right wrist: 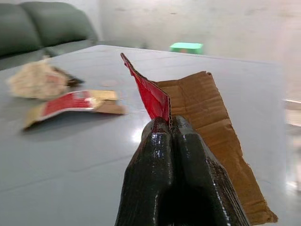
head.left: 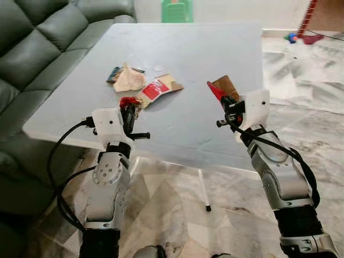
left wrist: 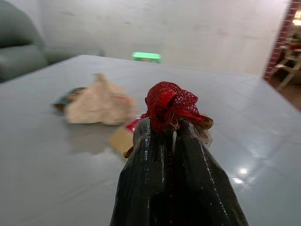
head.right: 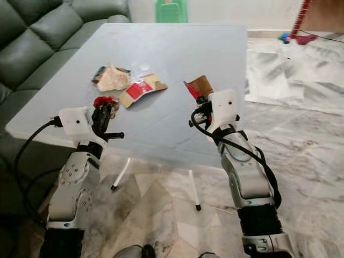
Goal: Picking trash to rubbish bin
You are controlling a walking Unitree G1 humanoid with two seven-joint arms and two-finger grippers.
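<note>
Trash: five pieces in sight, three lying on the surface [head.left: 188,54] and two held by the grippers
Red mesh scrap [left wrist: 171,102]: pinched between the closed fingers of the left gripper [left wrist: 171,129], bunched above the fingertips; in the head views it sits above the near left part of the surface, just in front of the red-and-tan wrapper
Left gripper: closed on the red mesh scrap, raised over the near edge of the surface, left arm reaching up from below
Red-and-brown card piece [right wrist: 188,106]: a thin red flap standing up from the fingertips with a brown cardboard sheet spreading behind it, clamped by the right gripper [right wrist: 170,123]
Right gripper: closed on the red-and-brown card piece, held above the near right part of the surface, well apart from the left gripper
Crumpled beige paper [head.left: 128,79]: on the surface toward the left, resting against a small dark wrapper [head.left: 113,73] on its far-left side
Red-and-tan wrapper [head.left: 159,89]: flat on the surface just beside the crumpled paper, toward the middle
Surface: pale grey square top, on thin white legs
Sofa [head.left: 37,48]: dark green, along the left side of the surface
Floor [head.left: 301,80]: marble-patterned tiles
Green stool [head.left: 177,11]: beyond the far edge of the surface
</note>
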